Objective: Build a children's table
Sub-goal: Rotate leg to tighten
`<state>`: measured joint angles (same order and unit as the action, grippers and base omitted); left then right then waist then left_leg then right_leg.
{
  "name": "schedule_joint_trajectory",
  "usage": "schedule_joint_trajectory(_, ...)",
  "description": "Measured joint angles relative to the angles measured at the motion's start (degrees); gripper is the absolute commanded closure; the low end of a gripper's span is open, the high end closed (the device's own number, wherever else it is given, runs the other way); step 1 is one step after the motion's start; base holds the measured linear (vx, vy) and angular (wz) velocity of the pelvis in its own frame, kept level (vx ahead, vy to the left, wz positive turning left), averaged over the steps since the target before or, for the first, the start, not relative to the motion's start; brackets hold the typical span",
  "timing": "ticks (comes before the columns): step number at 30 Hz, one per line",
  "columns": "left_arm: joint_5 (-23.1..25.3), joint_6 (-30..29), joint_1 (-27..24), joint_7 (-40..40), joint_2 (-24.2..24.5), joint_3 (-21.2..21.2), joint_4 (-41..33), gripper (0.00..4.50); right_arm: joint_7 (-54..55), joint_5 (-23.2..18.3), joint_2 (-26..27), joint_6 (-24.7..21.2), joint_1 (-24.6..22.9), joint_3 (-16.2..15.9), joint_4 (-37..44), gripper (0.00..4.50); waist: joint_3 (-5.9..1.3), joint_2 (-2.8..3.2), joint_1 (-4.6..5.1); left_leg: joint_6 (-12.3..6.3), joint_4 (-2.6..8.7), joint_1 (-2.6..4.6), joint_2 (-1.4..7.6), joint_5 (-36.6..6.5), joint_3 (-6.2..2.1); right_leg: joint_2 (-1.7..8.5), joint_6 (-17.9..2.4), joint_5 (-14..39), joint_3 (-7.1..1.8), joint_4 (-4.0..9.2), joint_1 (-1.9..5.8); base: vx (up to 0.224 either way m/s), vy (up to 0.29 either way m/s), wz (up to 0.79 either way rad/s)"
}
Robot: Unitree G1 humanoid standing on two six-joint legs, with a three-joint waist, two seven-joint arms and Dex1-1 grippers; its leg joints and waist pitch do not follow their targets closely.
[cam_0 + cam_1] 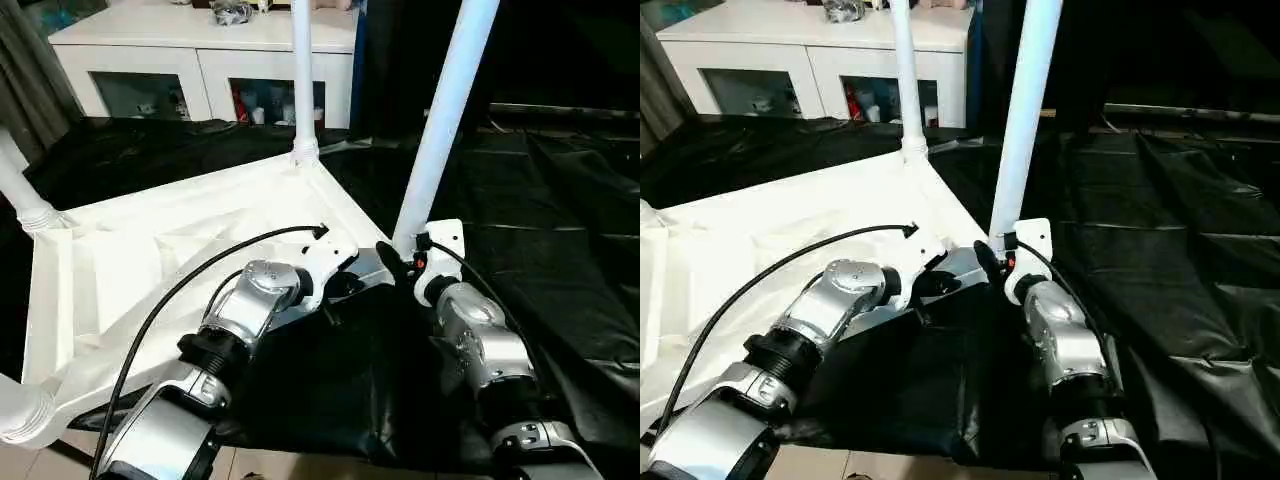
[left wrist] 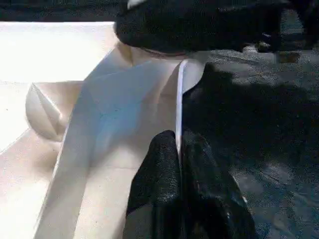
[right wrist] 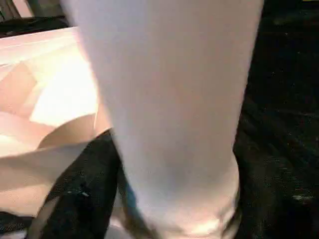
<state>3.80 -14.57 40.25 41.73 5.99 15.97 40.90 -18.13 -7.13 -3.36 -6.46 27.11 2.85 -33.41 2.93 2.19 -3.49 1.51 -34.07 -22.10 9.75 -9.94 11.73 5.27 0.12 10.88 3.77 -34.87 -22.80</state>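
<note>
- At the near corner of the upturned tabletop (image 1: 180, 250), which is lying ribbed side up on the black-draped surface (image 1: 560, 200), a white leg (image 1: 445, 120) is standing almost upright, its long axis rising steeply and leaning slightly toward the robot's right.
- The right pincer (image 1: 400, 262) is sitting right at the foot of that leg, its black fingers (image 3: 75, 199) spread around the tube's base; whether they are actually pressing on it cannot be told.
- The left pincer (image 2: 177, 149) is clamping the thin rim of the tabletop, fingers together with the edge between them, just beside the leg's socket on the robot's left.
- A second leg (image 1: 303, 80) is standing upright in the far corner, and two more leg bases (image 1: 25, 200) are showing at the left corners.
- The right arm is the nearer one to the leg, so any seating or twisting of it looks like that arm's job while the left is steadying the top.
- A white cabinet (image 1: 200, 60) is standing behind the surface.
</note>
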Motion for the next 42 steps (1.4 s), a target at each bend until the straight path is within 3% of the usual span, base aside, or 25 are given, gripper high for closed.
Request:
schedule_joint_trajectory(3, 0.00, 0.71, -0.13, 0.40, 0.95, -0.49, 0.09, 4.50, -3.19, -0.02, -1.02, 0.34, -0.15, -1.10, -0.03, 0.84, 0.01, -0.02, 0.58, 0.00, 0.00, -0.03, 0.01, 0.00, 0.00, 0.00, 0.00, 0.00, 0.01, 0.00, -0.07, 0.000, 0.000, 0.00)
schedule_joint_trajectory(8, -0.70, 2.34, -2.70, 5.78, 4.32, -0.42, -3.42, 4.50, -16.44, -0.60, -7.56, 0.50, -0.16, -3.95, 0.06, 0.84, 0.01, -0.02, 0.78, 0.00, 0.17, -0.01, 0.06, 0.00, 0.00, -0.01, -0.27, -0.17, 0.10, -0.09, -0.17, 0.000, 0.000, 0.00)
schedule_joint_trajectory(18, -4.06, 2.99, -8.18, 19.90, 11.43, 0.94, -12.26, 4.50, -37.52, -2.21, -16.87, 0.88, -0.64, -8.60, 2.94, 0.84, 0.02, 0.05, -0.63, -0.02, 0.19, -0.22, 0.11, -0.01, 0.02, -0.03, -0.16, -0.05, 0.15, -0.01, -0.27, 0.000, 0.000, 0.00)
schedule_joint_trajectory(23, -4.73, 2.94, -9.76, 23.88, 13.05, 1.29, -14.46, 4.50, -45.00, -3.52, -18.77, 0.67, -0.91, -10.18, 4.15, 0.84, 0.05, 0.00, -1.36, -0.01, 0.17, -0.17, 0.12, 0.00, 0.02, -0.03, -0.17, -0.05, 0.14, -0.09, -0.26, 0.000, 0.000, 0.00)
schedule_joint_trajectory(25, -4.86, 2.48, -10.30, 24.55, 13.32, 1.35, -15.34, 4.50, -46.34, -3.71, -18.94, 0.67, -0.91, -10.33, 4.18, 0.84, 0.05, 0.00, -1.51, -0.01, 0.17, -0.16, 0.12, 0.00, 0.02, -0.03, -0.17, -0.05, 0.13, -0.09, -0.25, 0.000, 0.000, 0.00)
schedule_joint_trajectory(36, -4.99, 1.90, -10.73, 25.31, 13.65, 1.37, -16.34, 4.50, -47.42, -3.74, -18.89, 0.78, -0.93, -11.25, 4.18, 1.72, 0.07, -0.03, -1.57, -0.01, 0.16, -0.18, 0.12, 0.00, 0.02, -0.03, -0.16, -0.05, 0.13, -0.10, -0.26, 0.000, 0.000, 0.00)
schedule_joint_trajectory(42, -4.56, 1.90, -10.55, 22.84, 12.96, 1.28, -15.75, 4.50, -43.58, -3.75, -17.47, 0.78, -1.74, -10.06, 4.00, 1.80, 0.06, -0.03, -1.47, -0.01, 0.12, -0.14, 0.11, 0.00, 0.02, -0.03, -0.19, -0.07, 0.10, -0.11, -0.22, 0.000, 0.000, 0.00)
